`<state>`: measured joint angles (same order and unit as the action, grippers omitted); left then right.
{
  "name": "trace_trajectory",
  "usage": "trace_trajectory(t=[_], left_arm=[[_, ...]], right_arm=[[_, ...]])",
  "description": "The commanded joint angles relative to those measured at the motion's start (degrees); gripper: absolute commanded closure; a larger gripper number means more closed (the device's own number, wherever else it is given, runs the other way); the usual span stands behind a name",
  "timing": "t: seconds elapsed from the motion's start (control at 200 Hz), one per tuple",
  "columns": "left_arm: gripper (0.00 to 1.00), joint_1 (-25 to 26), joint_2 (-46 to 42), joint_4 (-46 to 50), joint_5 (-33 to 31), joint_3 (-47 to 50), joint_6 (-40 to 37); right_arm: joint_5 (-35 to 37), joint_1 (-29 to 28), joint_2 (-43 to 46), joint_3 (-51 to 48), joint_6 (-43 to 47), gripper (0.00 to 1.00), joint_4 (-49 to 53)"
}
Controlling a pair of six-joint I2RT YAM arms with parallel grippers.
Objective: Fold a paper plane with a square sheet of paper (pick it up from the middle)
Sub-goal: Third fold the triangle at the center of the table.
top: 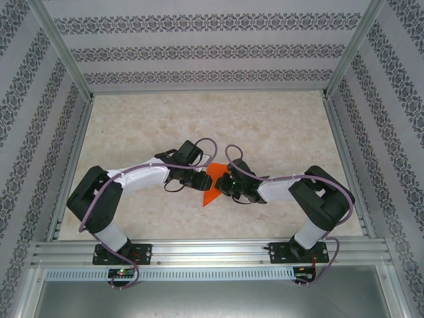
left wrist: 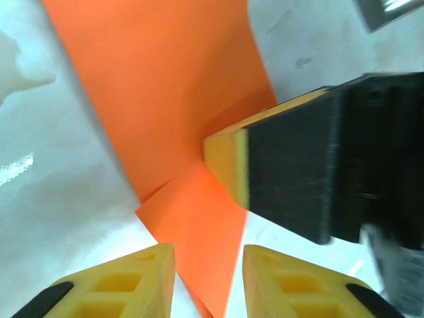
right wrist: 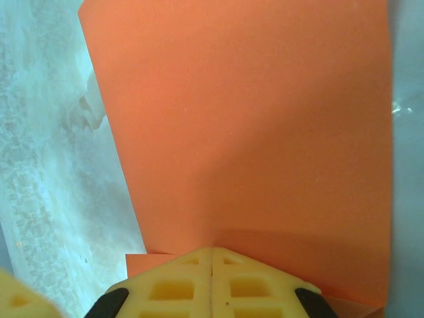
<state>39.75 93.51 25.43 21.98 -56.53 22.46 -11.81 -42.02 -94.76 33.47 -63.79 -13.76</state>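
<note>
While the right pincer [right wrist: 212,260], tips closed, presses the folded orange paper [top: 211,189], the left pincer [left wrist: 209,268] hovers over it, narrowly parted.

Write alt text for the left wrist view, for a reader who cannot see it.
Partly folded orange paper lies on a pale marbled table. The right gripper, yellow-tipped and black, reaches in from the right to the paper's fold. The left gripper sits at the bottom edge, open over the paper's lower flap.
</note>
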Motion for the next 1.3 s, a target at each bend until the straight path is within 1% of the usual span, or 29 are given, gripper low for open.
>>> trace_trajectory(t=[0.0,0.105,0.175,0.225,0.31,0.41,0.56,0.634,0.719,0.874,1.104,1.214,1.294], left_arm=[[0.71,-0.47,-4.20,1.71,2.01,0.84,5.36],[0.79,-0.45,-6.55,-1.35,6.39,3.11,9.01],[0.80,-0.37,-6.75,-3.83,9.96,4.92,11.27],[0.82,-0.28,-6.49,-4.12,9.89,5.79,12.12],[0.80,-0.28,-6.21,-4.76,7.38,7.25,13.01],[0.80,-0.23,-5.15,-4.66,7.34,6.17,12.94],[0.81,-0.28,-3.78,-8.21,12.73,6.78,16.19],[0.80,-0.22,-3.41,-10.27,15.44,7.69,18.09],[0.79,-0.06,-1.09,-10.17,17.97,7.39,18.16],[0.78,0.58,3.16,-12.00,20.72,6.79,17.85],[0.77,0.85,5.49,-12.30,20.84,6.46,16.90],[0.77,0.79,6.39,-9.34,18.50,5.77,14.35],[0.78,0.81,7.18,-8.87,18.02,5.52,13.38]], right_arm=[[2.88,-1.05,-1.47,-1.92,-1.21,0.94,4.49],[3.35,-1.25,-1.48,-2.07,-1.78,0.94,4.22],[3.67,-1.29,-1.42,-2.48,-2.26,0.94,3.65],[3.77,-1.26,-1.27,-3.02,-2.70,0.93,2.41],[3.73,-1.30,-0.79,-3.52,-3.03,0.93,0.76],[3.93,-1.33,-0.41,-3.50,-3.06,0.92,0.82],[4.36,-1.31,-0.75,-3.33,-3.43,0.93,1.08],[4.33,-1.39,-1.06,-3.15,-3.47,0.92,1.01],[4.41,-1.31,-1.20,-3.15,-3.53,0.92,1.10],[4.43,-1.38,-1.36,-3.24,-3.60,0.92,1.33],[4.17,-1.37,-1.74,-2.80,-3.41,0.92,2.41],[4.08,-1.37,-1.93,-2.67,-3.19,0.92,2.60],[4.08,-1.28,-1.84,-2.80,-3.21,0.92,2.78]])
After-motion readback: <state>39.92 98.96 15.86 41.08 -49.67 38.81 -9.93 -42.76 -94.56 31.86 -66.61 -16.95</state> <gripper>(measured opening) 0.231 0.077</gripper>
